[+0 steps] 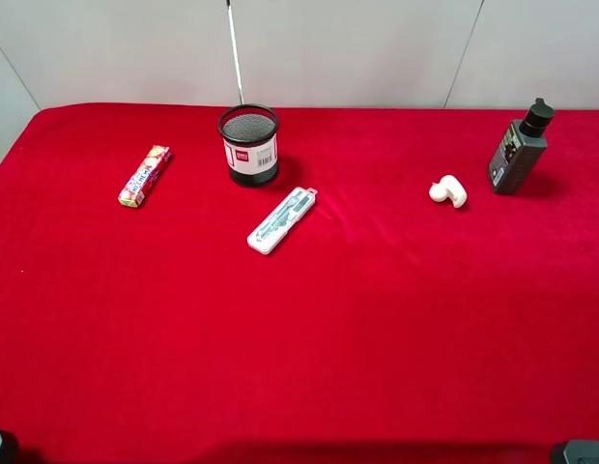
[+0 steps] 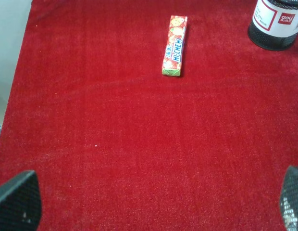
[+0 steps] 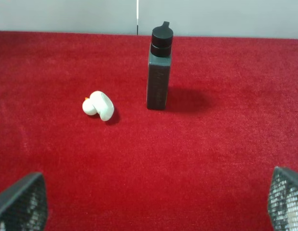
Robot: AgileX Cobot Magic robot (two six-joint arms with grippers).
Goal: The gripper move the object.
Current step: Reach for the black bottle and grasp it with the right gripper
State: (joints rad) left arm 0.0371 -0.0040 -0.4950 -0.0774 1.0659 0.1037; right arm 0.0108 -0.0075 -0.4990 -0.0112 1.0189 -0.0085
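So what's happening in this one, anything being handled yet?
Nothing is held yet. The right gripper is open and empty, facing the upright dark grey bottle, with a small white object lying apart beside it. The left gripper, also open, hangs over bare red cloth near a candy stick.

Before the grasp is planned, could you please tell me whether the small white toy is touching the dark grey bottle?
Apart. The right wrist view shows a clear strip of red cloth between the white toy and the bottle.
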